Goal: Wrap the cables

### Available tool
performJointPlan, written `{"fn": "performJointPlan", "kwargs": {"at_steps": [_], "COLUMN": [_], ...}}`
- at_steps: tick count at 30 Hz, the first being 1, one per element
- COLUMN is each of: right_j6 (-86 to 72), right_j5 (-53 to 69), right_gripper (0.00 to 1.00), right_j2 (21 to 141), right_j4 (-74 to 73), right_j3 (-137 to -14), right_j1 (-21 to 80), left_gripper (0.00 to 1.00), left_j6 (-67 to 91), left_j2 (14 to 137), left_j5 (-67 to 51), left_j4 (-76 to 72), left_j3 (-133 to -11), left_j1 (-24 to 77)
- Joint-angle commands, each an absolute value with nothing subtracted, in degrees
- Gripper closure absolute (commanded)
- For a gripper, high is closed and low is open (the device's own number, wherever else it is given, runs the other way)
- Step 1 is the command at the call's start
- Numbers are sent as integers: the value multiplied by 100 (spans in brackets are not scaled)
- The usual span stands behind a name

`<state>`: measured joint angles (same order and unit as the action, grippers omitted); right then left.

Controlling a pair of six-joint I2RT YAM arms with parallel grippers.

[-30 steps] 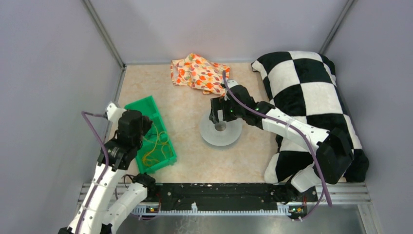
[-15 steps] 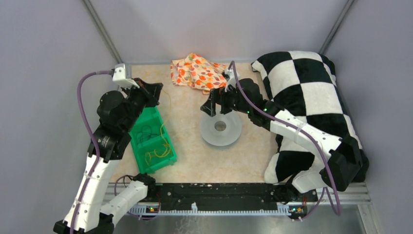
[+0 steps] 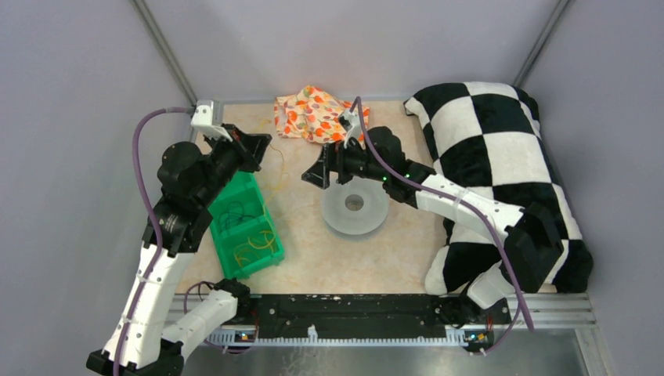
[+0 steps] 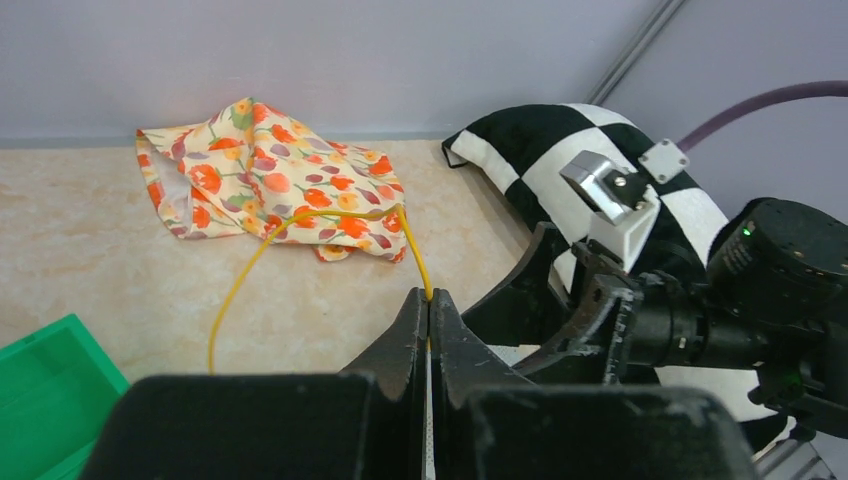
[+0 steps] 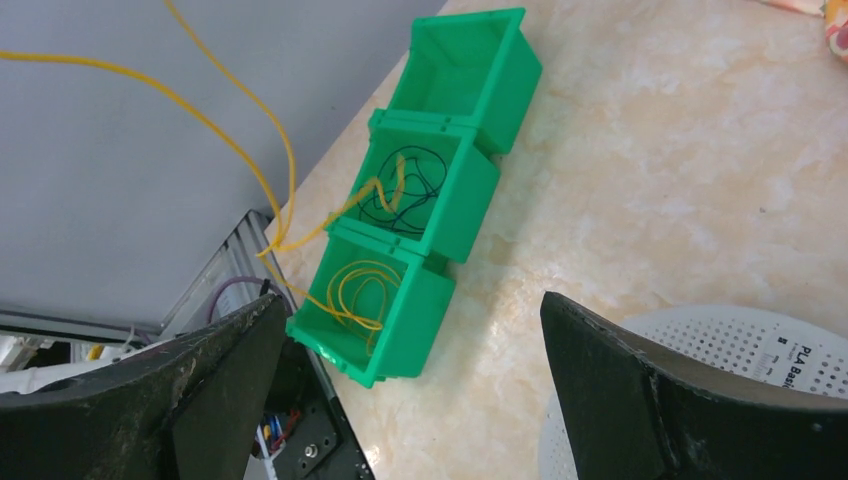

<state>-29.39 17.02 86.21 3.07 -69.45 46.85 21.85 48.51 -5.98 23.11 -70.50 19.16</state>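
Left gripper (image 4: 428, 300) pinches cable (image 4: 330, 214) well left of spool (image 3: 355, 207), strand hanging down; right gripper (image 3: 315, 175), jaws spread, sits between, beside spool

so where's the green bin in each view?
Top external: green bin left of centre, on the table.
Left wrist: only a corner, bottom left.
Right wrist: all three compartments, upper centre.
Shared landmark: the yellow cable leading up from it.
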Motion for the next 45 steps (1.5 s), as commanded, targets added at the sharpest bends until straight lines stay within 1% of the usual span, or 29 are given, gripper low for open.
{"fn": "performJointPlan", "kwargs": {"at_steps": [1,8,12,15,24,32,36,42,44,45], "right_j6": [-3111,-3654,-4319,-4739,-6109,-6350,-6460,-6524,-6509,-6494], "right_j5": [1574,1234,1565,1969,3218,3482,3596,3588,3543,3542], "right_gripper": [2,2,2,3,5,8,17,49,56,64], "right_j2": [8838,9272,9545,9667,10114,10306,10411,10551,10546,10537], "right_j4": [537,31,-155,-37,1277,1542,1819,1975,1977,1985], "right_j3": [-7360,-7636,-7695,-7599,-7246,-7126,-7107,-7170,-7172,-7162], "right_j1": [4738,4694,4477,4288,4223,4408,4453,4445,4446,4434], "left_gripper": [100,100,100,100,100,100,100,100,100,100], "left_j6": [1864,1816,1752,1724,1766,1698,1688,1668,1638,1623], "left_j2": [4711,4464,4466,4451,4535,4527,4518,4458,4387,4347], "left_j5": [-958,-1086,-1386,-1618,-1983,-2001,-2130,-2272,-2274,-2260], "left_j4": [2074,1999,2022,2000,1823,1851,1831,1862,1916,1971], "left_j3": [-7041,-6769,-6727,-6675,-6529,-6506,-6449,-6435,-6413,-6408], "left_j1": [1892,1890,1890,1893,1891,1890,1890,1895,1890,1891]}}
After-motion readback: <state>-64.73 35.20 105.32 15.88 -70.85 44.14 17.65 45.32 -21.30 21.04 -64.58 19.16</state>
